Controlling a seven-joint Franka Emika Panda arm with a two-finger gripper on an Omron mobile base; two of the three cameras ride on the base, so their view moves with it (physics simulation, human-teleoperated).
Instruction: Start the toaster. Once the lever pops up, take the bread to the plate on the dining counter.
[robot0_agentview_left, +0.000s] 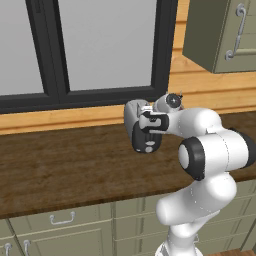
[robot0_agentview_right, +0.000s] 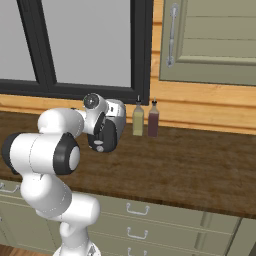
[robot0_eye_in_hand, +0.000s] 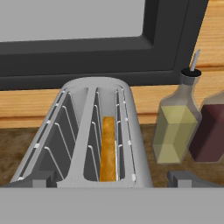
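Note:
The silver-grey toaster stands on the wood worktop under the window, also seen as the toaster and the toaster. Its black end panel faces the robot, with a round knob low on it. The bread, a tan slice seen edge-on, sits down in the right slot. My gripper hovers just above the toaster's near end, open, its fingertips wide apart with nothing between them. The hand covers the top of the end panel, so the lever is hidden. The plate and the dining counter are out of view.
Two bottles stand right of the toaster against the wall: a yellow oil bottle and a dark red one. The worktop runs wide to the left, with drawers below. A dark-framed window and a wall cabinet are above.

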